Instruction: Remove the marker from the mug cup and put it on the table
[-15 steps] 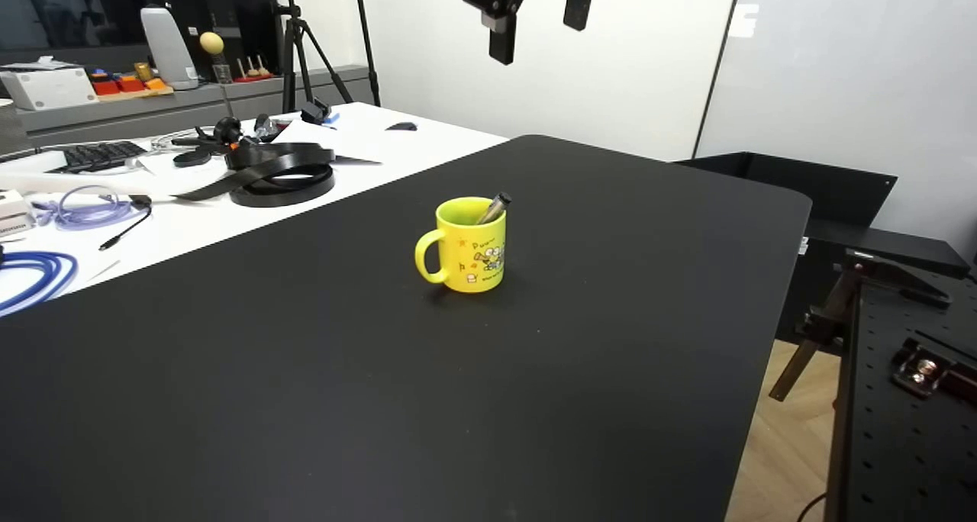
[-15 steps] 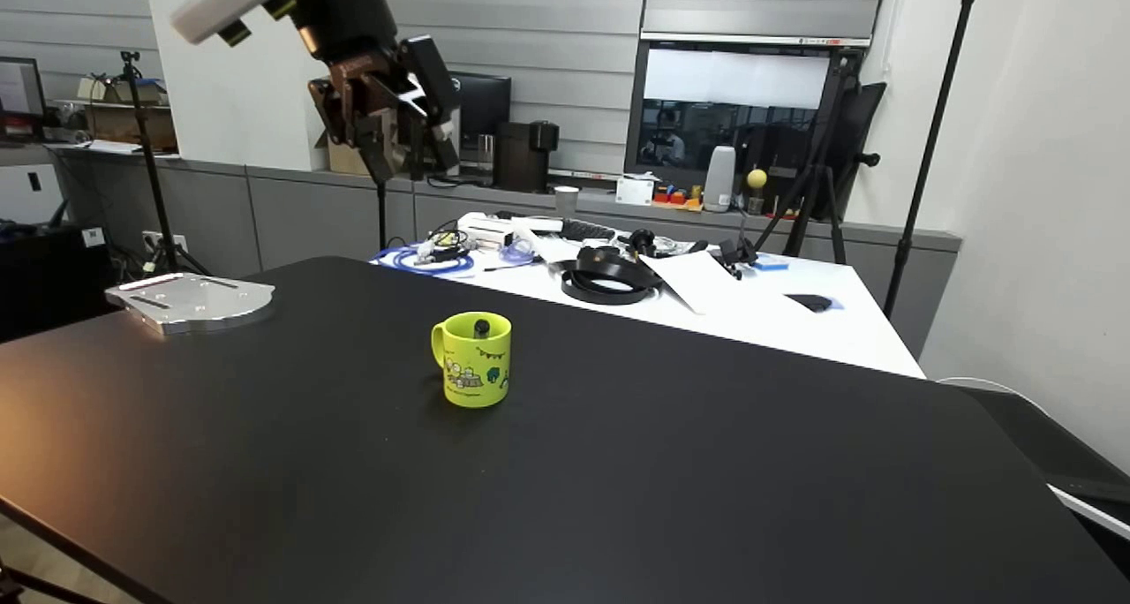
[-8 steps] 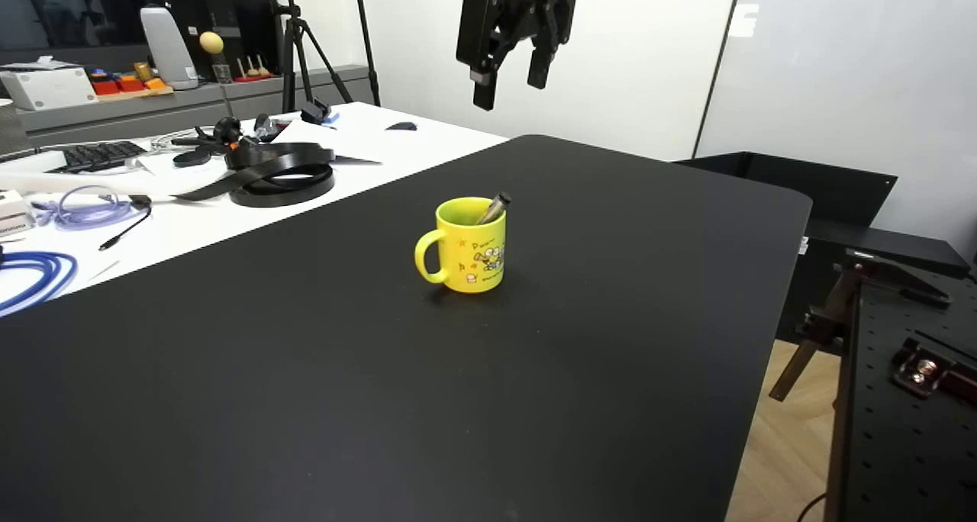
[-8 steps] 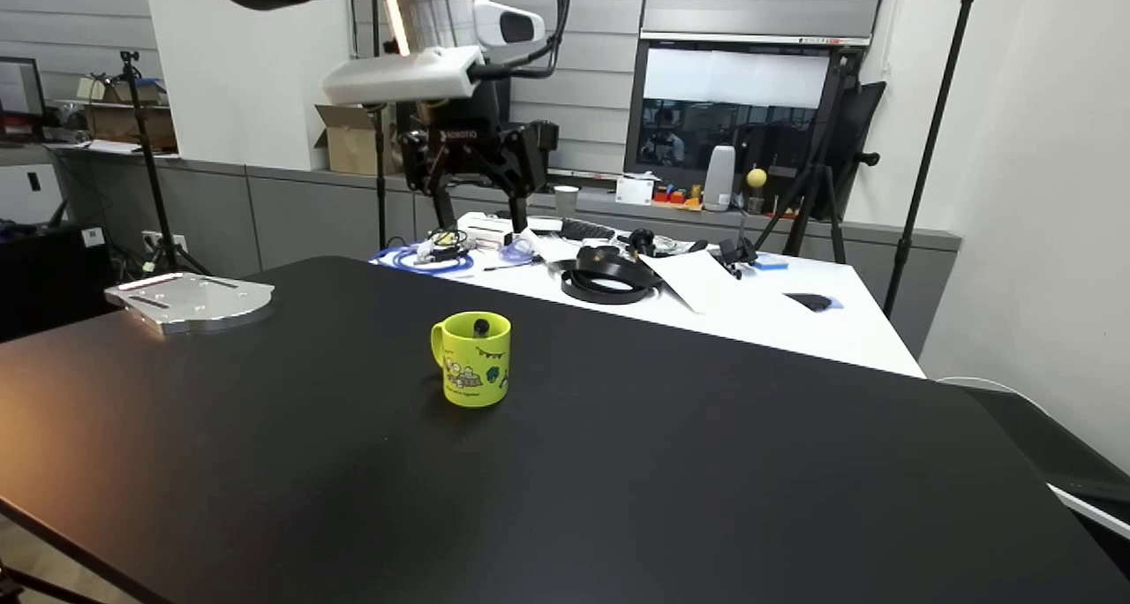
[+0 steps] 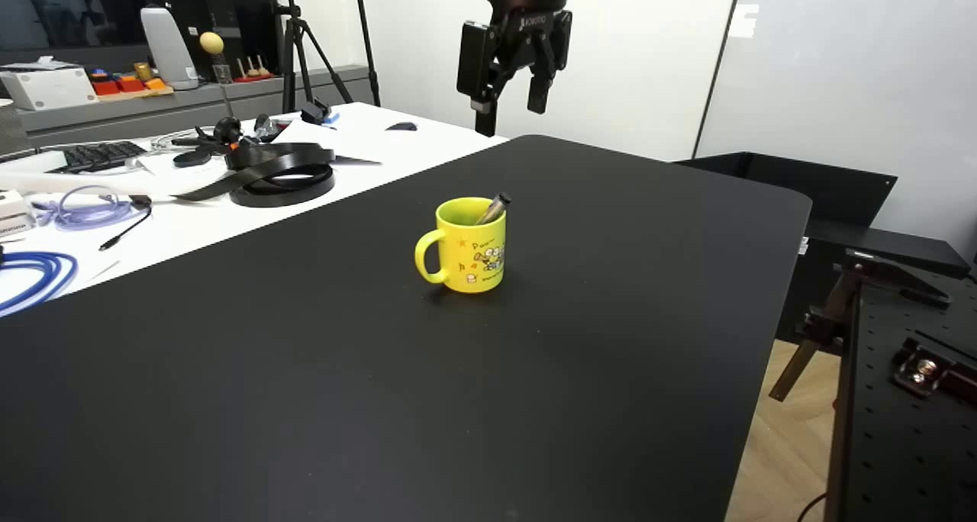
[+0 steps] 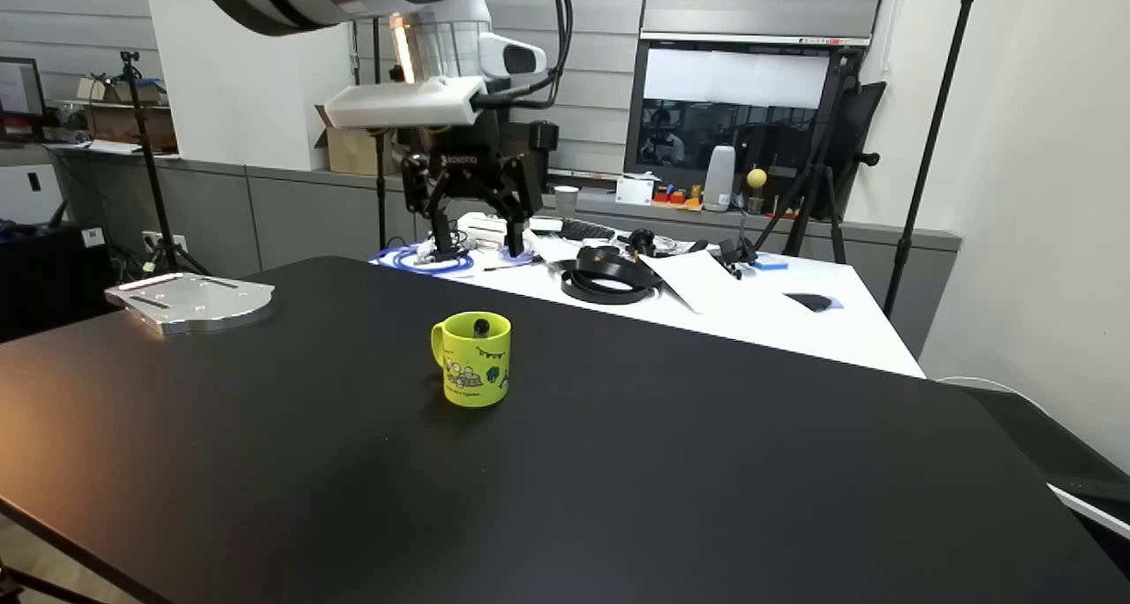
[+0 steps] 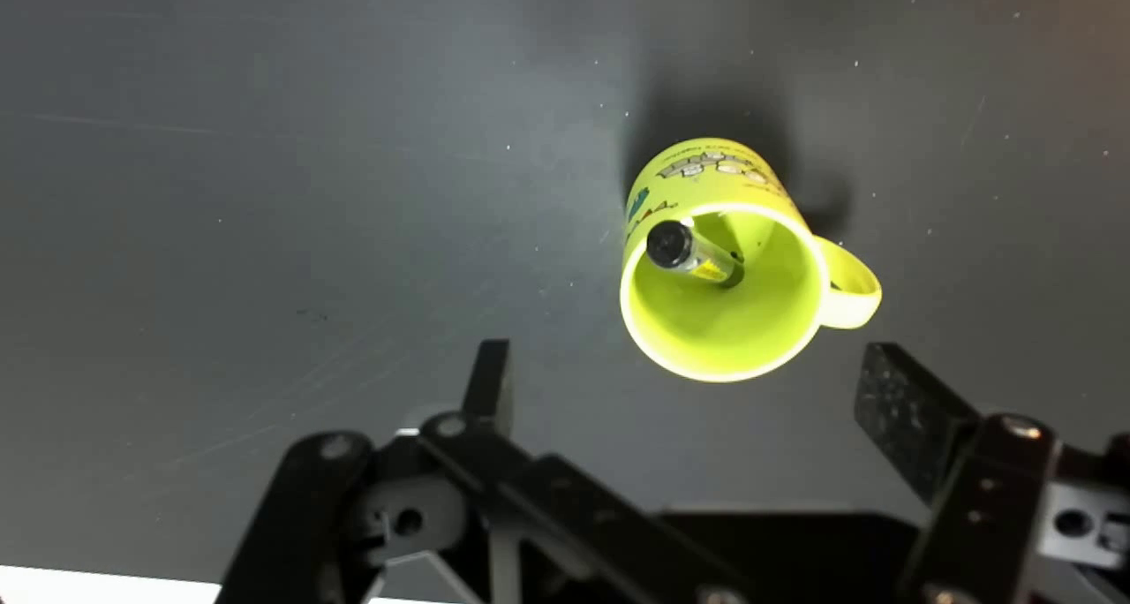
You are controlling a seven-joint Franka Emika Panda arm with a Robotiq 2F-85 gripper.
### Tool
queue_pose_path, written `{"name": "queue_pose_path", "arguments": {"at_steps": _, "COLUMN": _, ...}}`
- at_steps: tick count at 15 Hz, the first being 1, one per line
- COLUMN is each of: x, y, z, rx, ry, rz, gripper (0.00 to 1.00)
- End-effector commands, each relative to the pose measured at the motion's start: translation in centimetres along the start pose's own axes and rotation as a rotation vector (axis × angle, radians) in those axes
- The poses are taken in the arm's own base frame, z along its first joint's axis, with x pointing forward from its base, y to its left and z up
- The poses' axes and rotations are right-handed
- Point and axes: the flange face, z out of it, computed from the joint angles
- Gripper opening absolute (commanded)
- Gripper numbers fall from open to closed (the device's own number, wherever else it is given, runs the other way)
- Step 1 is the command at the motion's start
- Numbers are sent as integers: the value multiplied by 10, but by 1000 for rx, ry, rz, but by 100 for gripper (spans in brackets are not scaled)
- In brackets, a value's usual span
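The yellow mug cup [image 5: 473,264] stands upright on the black table [image 5: 305,400]; it shows in both exterior views [image 6: 475,373] and in the wrist view [image 7: 742,335]. The marker [image 7: 695,254] leans inside the mug, its dark end sticking out above the rim opposite the handle. That end also shows in both exterior views [image 5: 494,207] [image 6: 481,328]. My gripper [image 5: 511,110] is open and empty, pointing down, well above the table. In the wrist view [image 7: 689,379] the mug appears ahead of the gap between the fingers, touching neither. The marker's lower part is hidden in both exterior views.
A white desk [image 6: 794,330] with cables, a black strap coil [image 6: 609,277] and papers adjoins the table. A silver metal plate [image 6: 194,299] lies at the table's far left in an exterior view. A black perforated bench [image 5: 908,430] stands beside the table.
My gripper has come down and turned from tilted to nearly straight down, staying open. In an exterior view it has also shifted right. The mug and marker have not moved.
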Motion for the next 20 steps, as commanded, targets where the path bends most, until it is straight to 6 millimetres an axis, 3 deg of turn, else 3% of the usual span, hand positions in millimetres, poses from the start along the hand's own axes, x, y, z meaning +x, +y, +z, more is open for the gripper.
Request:
{"name": "queue_pose_path", "arguments": {"at_steps": 1, "x": 8, "y": 1, "z": 27, "rx": 30, "ry": -62, "rz": -26, "gripper": 100}}
{"name": "queue_pose_path", "arguments": {"at_steps": 7, "x": 18, "y": 1, "z": 70, "rx": 78, "ry": -120, "rz": -33, "gripper": 100}}
{"name": "queue_pose_path", "arguments": {"at_steps": 15, "x": 36, "y": -4, "z": 90, "rx": 139, "ry": -129, "rz": -9, "gripper": 100}}
{"name": "queue_pose_path", "arguments": {"at_steps": 17, "x": 37, "y": -4, "z": 91, "rx": 137, "ry": -125, "rz": -20, "gripper": 75}}
{"name": "queue_pose_path", "arguments": {"at_steps": 20, "x": 34, "y": -5, "z": 86, "rx": 135, "ry": -134, "rz": -40, "gripper": 53}}
